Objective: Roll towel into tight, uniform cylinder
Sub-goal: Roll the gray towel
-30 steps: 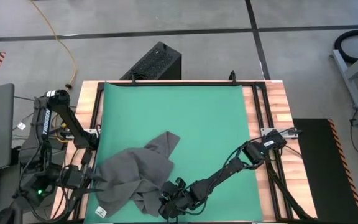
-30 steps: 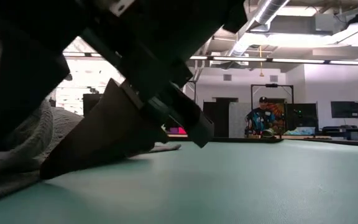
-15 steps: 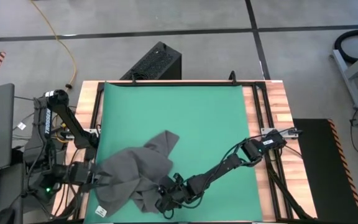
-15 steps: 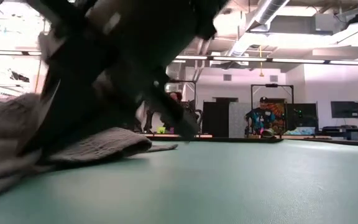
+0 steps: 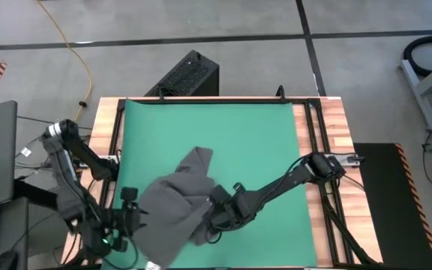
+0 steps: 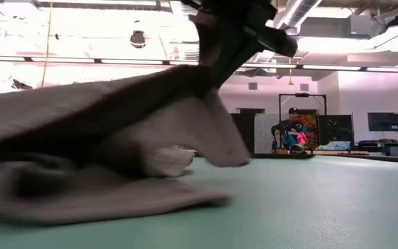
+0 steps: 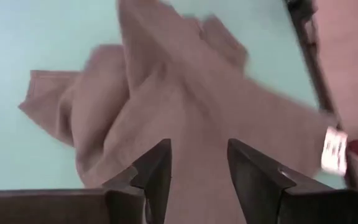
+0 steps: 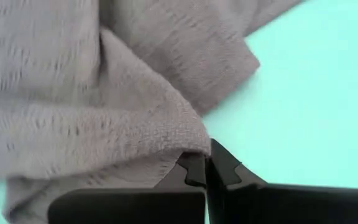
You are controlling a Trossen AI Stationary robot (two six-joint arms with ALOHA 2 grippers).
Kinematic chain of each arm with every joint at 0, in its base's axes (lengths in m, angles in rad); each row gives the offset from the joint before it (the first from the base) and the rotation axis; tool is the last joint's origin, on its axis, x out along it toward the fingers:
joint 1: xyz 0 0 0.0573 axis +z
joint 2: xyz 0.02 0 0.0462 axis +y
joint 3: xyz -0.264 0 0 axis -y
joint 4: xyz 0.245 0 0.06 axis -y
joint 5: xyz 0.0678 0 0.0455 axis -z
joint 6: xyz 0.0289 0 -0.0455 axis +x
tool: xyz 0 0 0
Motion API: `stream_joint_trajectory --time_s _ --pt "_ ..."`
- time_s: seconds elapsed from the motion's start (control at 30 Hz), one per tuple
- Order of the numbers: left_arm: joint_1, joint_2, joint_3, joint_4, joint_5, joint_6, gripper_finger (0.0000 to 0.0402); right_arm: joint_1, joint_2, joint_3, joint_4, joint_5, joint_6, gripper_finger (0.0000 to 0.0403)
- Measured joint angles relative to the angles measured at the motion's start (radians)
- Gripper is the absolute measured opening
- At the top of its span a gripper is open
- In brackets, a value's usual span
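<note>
The towel [image 5: 175, 206] lies crumpled, not yet flattened (rolling seems far off): right claw [image 8: 207, 168] pinches its edge shut, lifting; left claw [image 7: 197, 165], spread and empty, should next catch the opposite edge.

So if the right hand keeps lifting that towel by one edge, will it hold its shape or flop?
Probably flop: the towel drapes in a sagging tent from the right hand, shut on its edge, while the rest lies bunched on the mat. It looks light, since a small pinch raises that much. The mat seems smooth, so the trailing part may slide.
</note>
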Motion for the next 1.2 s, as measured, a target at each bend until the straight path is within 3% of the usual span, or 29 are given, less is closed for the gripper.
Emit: stream_joint_trajectory --time_s 0.27,0.67,0.8,0.9,1.0,1.2 --pt "-0.015 0.12 0.0 0.167 -0.123 0.085 0.0162 -0.034 -0.011 -0.001 -0.019 0.002 0.025 0.0007" --pt "-0.022 0.226 -0.032 0.491 -0.084 0.18 0.0162 -0.078 -0.011 -0.006 -0.02 -0.002 0.019 0.0007" --pt "0.011 0.226 -0.135 0.793 0.087 0.273 0.0162 -0.085 -0.011 -0.006 -0.031 -0.008 0.018 0.0007" --pt "0.049 0.226 -0.14 1.001 0.266 0.313 0.0162 -0.084 -0.011 -0.006 -0.043 -0.029 0.039 0.0007" --pt "0.066 0.226 -0.093 0.992 0.346 0.361 0.0162 -0.075 -0.011 -0.006 -0.044 -0.029 0.043 0.0007" --pt "0.061 0.228 -0.008 0.836 0.311 0.367 0.0162 -0.074 -0.011 -0.006 -0.045 -0.029 0.087 0.0007"
